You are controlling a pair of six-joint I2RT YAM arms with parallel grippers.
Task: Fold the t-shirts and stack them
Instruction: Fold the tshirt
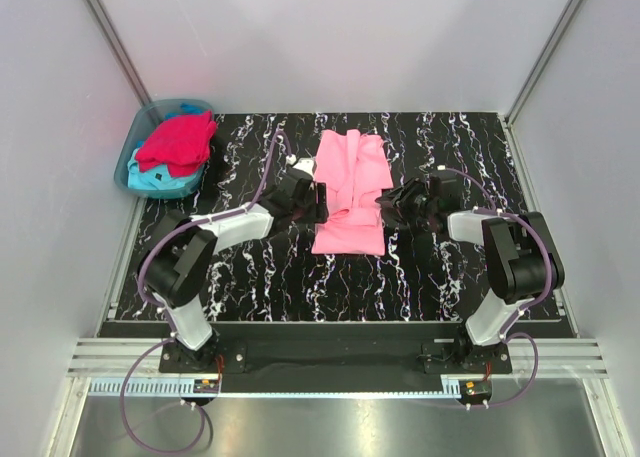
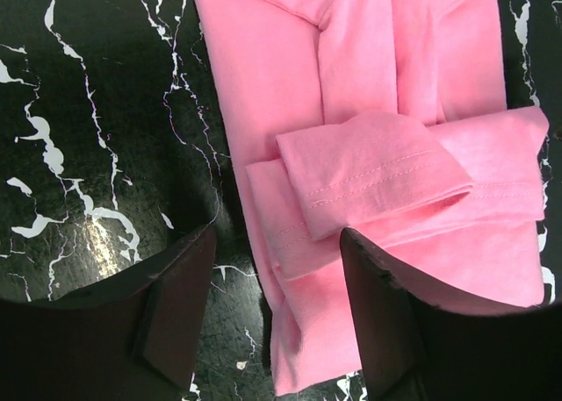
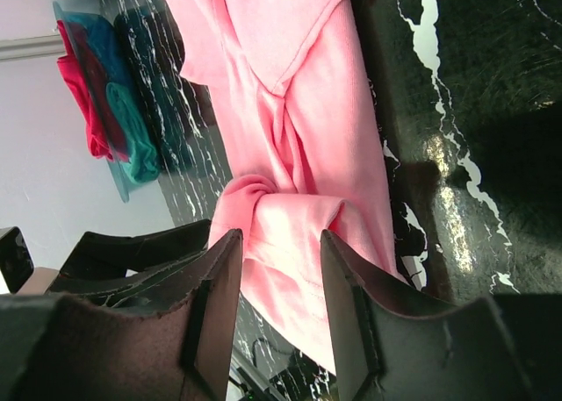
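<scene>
Worktop of black stone with white veins is carrying everything in view, running from the arm bases to the far wall. At its middle the light pink t-shirt is lying flat as a long, narrow shape, its sides folded inward, and a hemmed sleeve is resting across its body. A translucent blue-green tub is sitting at the far left corner, well apart from the pink one. Inside it the crimson t-shirt is lying crumpled on top of the turquoise t-shirt, which is showing along the near side.

The left end effector is hanging at the pink shirt's left edge. Its fingers are standing spread, one over bare stone and the other over cloth, pinching nothing. The right end effector is hanging at the shirt's right edge, facing the left one across the cloth. Its jaws are also standing parted, and a bunched fold of pink cloth is lying just beyond their tips. Whether the tips are touching that fold is not clear.
</scene>
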